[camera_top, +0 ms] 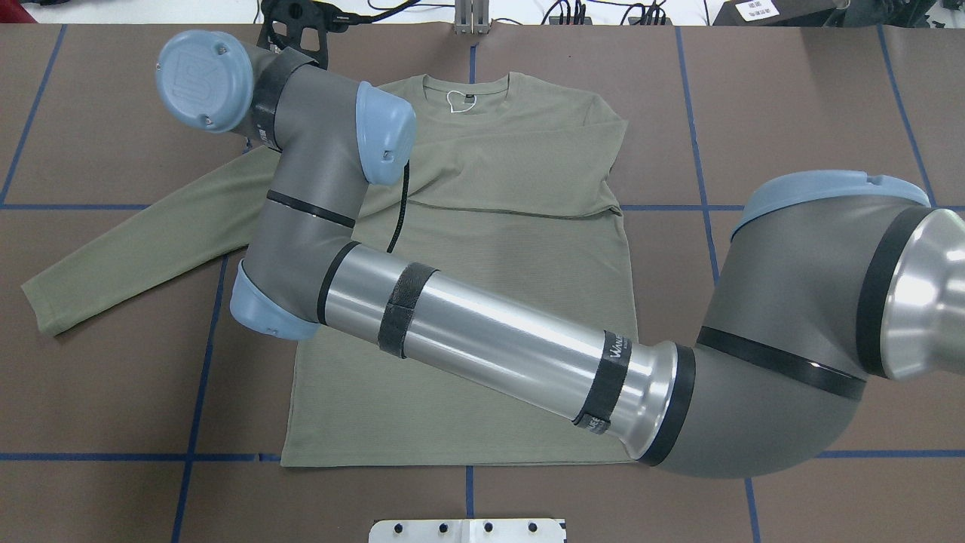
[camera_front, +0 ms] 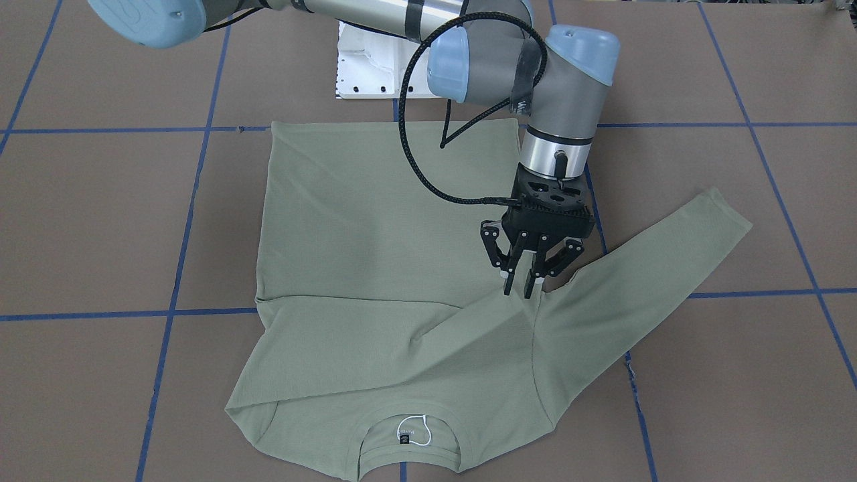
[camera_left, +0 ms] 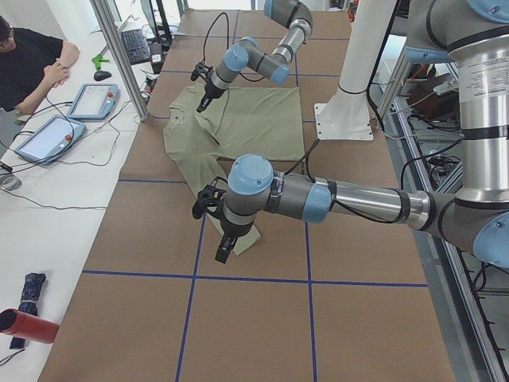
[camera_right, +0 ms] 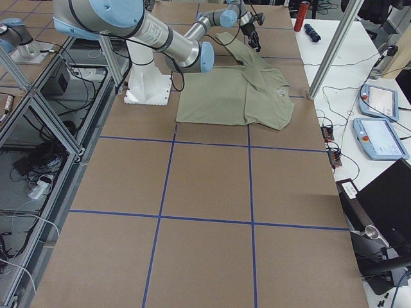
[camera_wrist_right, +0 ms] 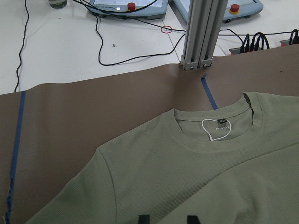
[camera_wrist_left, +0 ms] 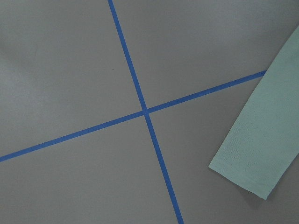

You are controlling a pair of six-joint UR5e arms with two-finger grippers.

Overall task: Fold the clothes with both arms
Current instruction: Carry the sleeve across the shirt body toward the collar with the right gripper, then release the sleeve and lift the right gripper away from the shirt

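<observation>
The clothes (camera_front: 375, 234) are one pale sage-green long-sleeved shirt, lying flat on the brown table with the neck and white loop (camera_front: 412, 428) toward the operators. One sleeve is folded across the chest. The other sleeve (camera_front: 643, 268) stretches out on my left side. My right arm reaches across, and its gripper (camera_front: 519, 292) hovers, barely open and empty, over the fabric at that sleeve's armpit. Its fingertips (camera_wrist_right: 144, 218) show well above the shirt (camera_wrist_right: 187, 172). In the overhead view the arm hides this gripper. My left gripper (camera_left: 213, 216) hovers near the sleeve cuff (camera_wrist_left: 257, 149); I cannot tell its state.
The white pedestal base (camera_front: 365, 67) stands behind the shirt's hem. Blue tape lines (camera_wrist_left: 140, 107) cross the table. An aluminium post (camera_wrist_right: 198, 32), cables and control tablets (camera_right: 379, 99) sit on the operators' side. A seated person (camera_left: 32, 64) is there too.
</observation>
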